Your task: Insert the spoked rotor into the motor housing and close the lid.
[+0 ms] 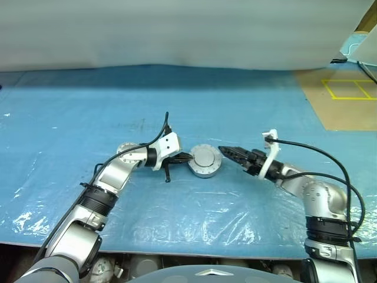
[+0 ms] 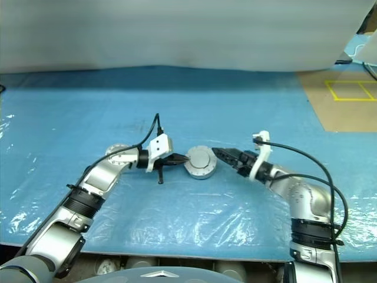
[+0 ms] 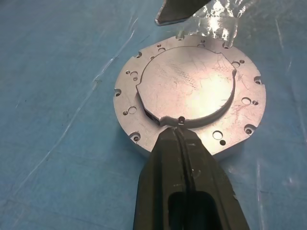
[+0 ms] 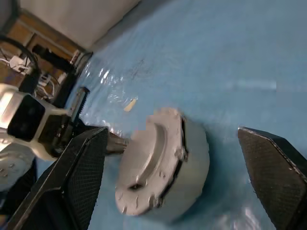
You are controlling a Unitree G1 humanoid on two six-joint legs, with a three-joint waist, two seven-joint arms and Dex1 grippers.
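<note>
Left wrist view: lid (image 3: 189, 96) flat, smooth face up; left end effector (image 3: 178, 139) clenched, right (image 1: 224, 151) released.

Two silver-grey jointed arms with black collar bands; white wrist brackets carrying looping black cables; black fingers (image 4: 81, 177), their inner pads textured in a fine grid.

We see a lab or test bay: a blue plastic-sheeted surface (image 1: 88, 118), yellow floor tape (image 1: 347, 88), loose cables (image 4: 14, 57).

Left gripper (image 1: 184, 157) closed, right gripper (image 1: 225, 151) agape
</note>
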